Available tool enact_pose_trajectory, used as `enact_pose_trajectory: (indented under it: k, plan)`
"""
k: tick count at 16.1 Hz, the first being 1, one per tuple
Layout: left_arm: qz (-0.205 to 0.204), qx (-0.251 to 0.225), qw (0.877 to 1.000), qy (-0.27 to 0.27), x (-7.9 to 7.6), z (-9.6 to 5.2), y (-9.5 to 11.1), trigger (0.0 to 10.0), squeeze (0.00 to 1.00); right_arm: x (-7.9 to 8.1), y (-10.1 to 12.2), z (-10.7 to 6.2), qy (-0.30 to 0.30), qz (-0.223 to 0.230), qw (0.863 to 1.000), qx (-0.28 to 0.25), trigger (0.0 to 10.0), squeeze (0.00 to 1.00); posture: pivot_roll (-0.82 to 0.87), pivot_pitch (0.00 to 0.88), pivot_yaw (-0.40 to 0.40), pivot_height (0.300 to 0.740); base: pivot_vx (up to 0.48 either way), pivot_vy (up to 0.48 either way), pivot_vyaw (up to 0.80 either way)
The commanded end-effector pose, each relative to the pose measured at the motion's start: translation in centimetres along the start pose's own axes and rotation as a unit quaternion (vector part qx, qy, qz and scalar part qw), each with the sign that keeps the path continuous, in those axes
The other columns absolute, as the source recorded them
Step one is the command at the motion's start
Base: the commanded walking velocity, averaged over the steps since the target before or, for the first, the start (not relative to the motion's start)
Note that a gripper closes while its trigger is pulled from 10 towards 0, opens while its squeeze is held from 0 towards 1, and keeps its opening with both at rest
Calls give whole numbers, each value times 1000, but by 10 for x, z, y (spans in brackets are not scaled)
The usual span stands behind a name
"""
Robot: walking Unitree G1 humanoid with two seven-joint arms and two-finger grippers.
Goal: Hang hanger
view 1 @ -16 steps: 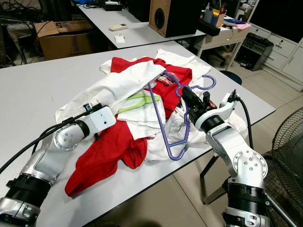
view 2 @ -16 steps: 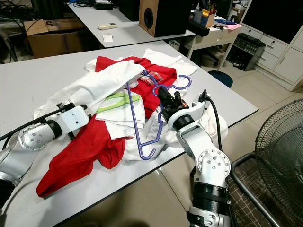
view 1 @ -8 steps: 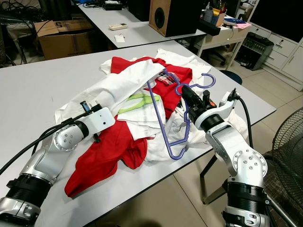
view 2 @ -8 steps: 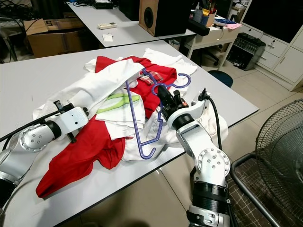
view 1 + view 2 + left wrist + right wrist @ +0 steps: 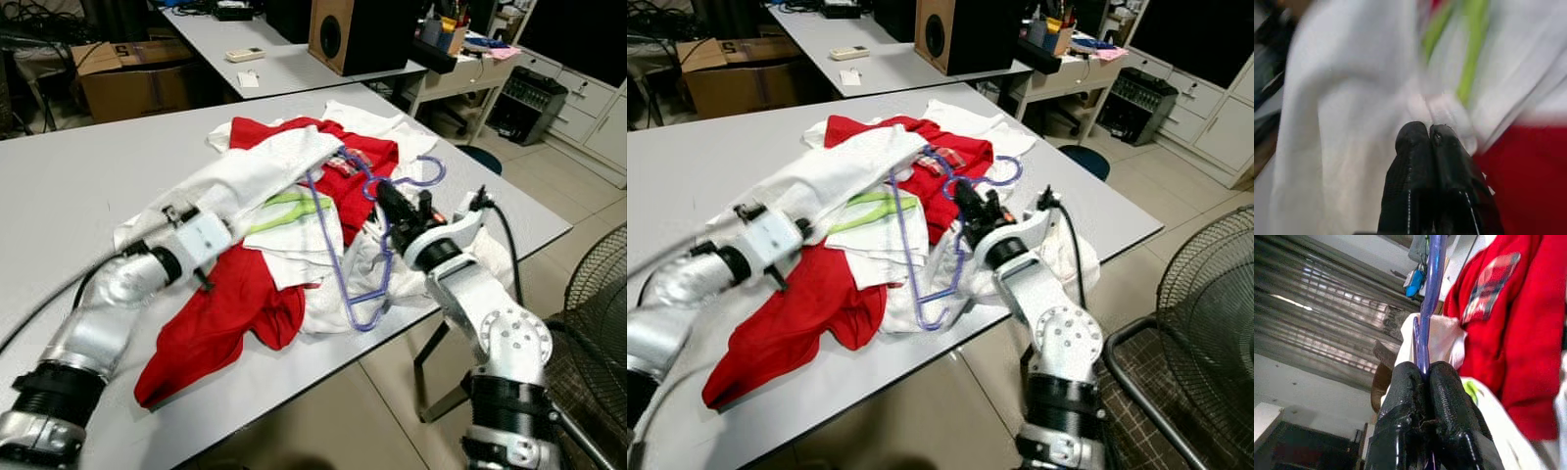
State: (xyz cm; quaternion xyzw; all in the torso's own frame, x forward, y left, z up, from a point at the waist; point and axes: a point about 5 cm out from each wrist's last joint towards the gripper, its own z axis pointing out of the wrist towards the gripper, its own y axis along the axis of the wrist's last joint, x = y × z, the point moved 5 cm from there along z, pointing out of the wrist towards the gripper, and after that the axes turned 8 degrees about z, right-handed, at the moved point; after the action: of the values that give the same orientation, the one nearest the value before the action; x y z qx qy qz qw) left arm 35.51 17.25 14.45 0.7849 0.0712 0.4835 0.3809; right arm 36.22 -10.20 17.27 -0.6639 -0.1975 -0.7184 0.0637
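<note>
A purple plastic hanger [image 5: 328,245] lies tilted across a heap of red and white clothes [image 5: 284,196] on the grey table [image 5: 69,186], its hook [image 5: 423,172] lifted toward the right. My right gripper [image 5: 383,194] is shut on the hanger's neck just below the hook; the right wrist view shows both black fingers [image 5: 1447,396] clamped on the purple bar [image 5: 1431,289]. My left gripper [image 5: 1429,131] is shut, its tips resting against a white garment with green stripes [image 5: 1469,58], red cloth beside it. The left wrist [image 5: 199,236] sits at the heap's left edge.
The table's front edge runs close under the clothes. A second table behind carries a wooden speaker [image 5: 355,34] and a remote [image 5: 245,56]. A cardboard box [image 5: 127,78] stands at the back left, and a floor fan [image 5: 598,294] on the right.
My left arm has shifted slightly up and away along the heap's edge, blurring its view. The right gripper keeps its hold on the hanger, which has barely moved.
</note>
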Motion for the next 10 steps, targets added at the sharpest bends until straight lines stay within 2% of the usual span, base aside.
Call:
enact_pose_trajectory:
  k: [1,2,4,5,6,7,9,10]
  plan:
    - [-19,-61,997,-32,-4,-3,22,0,0,6,7,4,10,-6,1000,-14,10000,0,42,0,-59,740,0,0,0]
    - [-41,-106,990,-78,-10,-10,41,0,0,8,12,9,15,-2,1000,-18,10000,0,42,0,-59,740,0,0,0]
    - [-54,-137,982,-122,-18,-16,58,0,0,10,17,16,18,4,1000,-22,10000,0,56,0,-63,740,0,0,0]
    - [-49,-136,980,-134,-21,-17,60,0,0,11,19,19,20,10,999,-25,10000,0,56,0,-63,740,0,0,0]
    - [-6,-107,985,-132,-21,-12,54,0,0,19,25,28,35,41,998,-33,10000,0,56,0,-63,740,0,0,0]
    - [13,-94,988,-121,-17,-9,49,0,0,23,26,31,43,45,997,-34,10000,0,56,0,-63,740,0,0,0]
    - [9,-102,987,-124,-18,-10,53,0,0,25,27,34,45,45,997,-34,10000,0,74,0,-64,740,0,0,0]
    - [6,-115,984,-138,-21,-13,62,0,0,20,28,38,39,45,998,-37,10000,0,76,0,-65,740,0,0,0]
